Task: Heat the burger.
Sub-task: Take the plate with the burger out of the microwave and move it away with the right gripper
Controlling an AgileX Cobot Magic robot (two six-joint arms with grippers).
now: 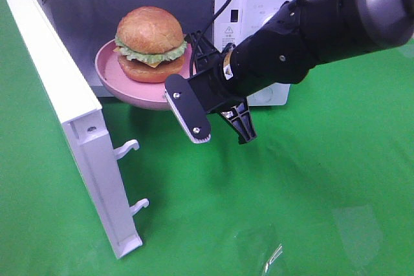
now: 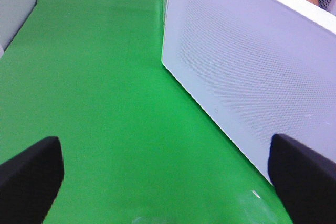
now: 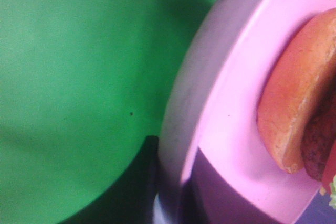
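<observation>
Burger (image 1: pixel 150 43) on its pink plate (image 1: pixel 110 74) sits at the mouth of the open microwave (image 1: pixel 259 4), half over the sill, the right gripper (image 1: pixel 194 63) pinched narrow on the plate's rim. Soft and loosely stacked, the burger looks likely to slide or topple if tilted, so the stiff, smooth plate is the safer hold and should stay level. The cavity offers room behind; the swung-out door (image 1: pixel 71 127) hems one side. The left gripper (image 2: pixel 163 182) hangs wide open and empty over the green cloth (image 2: pixel 105 77).
</observation>
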